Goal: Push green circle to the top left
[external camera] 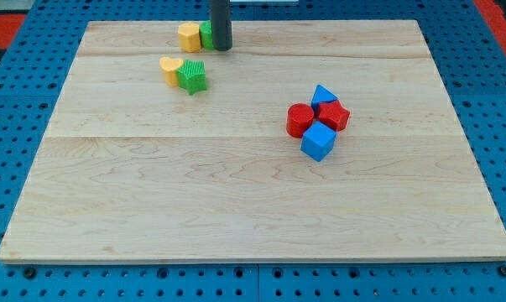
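The green circle (pixel 206 35) sits near the view's top, left of centre, mostly hidden behind my rod. A yellow block (pixel 189 37) touches its left side. My tip (pixel 221 47) rests on the board right against the green circle's right side. The wooden board (pixel 253 193) fills most of the view.
A yellow heart-like block (pixel 170 69) and a green star block (pixel 192 75) sit together below the top pair. Right of centre lies a cluster: a blue triangle (pixel 324 95), a red circle (pixel 300 120), a red block (pixel 333 115) and a blue cube (pixel 318 142).
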`<state>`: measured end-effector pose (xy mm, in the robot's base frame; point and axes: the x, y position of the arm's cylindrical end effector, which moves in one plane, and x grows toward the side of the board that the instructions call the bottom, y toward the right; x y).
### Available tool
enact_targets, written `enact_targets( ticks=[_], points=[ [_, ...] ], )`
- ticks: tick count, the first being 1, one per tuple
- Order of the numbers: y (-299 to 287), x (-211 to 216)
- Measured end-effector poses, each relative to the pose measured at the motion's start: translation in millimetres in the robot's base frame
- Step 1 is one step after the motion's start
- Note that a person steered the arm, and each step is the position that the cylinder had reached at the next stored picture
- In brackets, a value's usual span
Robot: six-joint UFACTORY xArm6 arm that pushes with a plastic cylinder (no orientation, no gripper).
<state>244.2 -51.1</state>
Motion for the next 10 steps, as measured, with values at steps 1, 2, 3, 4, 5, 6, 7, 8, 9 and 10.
enact_targets(
  ticks=[1,2,3,4,5,6,7,8,9,10],
  points=[
    [0.0,-10.7],
    [13.0,-7.1],
    [51.6,-6.0],
    [53.2,-23.4],
    [48.1,-46.7],
    [38.8,-48.2],
    [1.7,-48.4],
    [-28.6,-48.6],
    [-51.4,-48.8],
    [-71.1,-48.9]
  ],
)
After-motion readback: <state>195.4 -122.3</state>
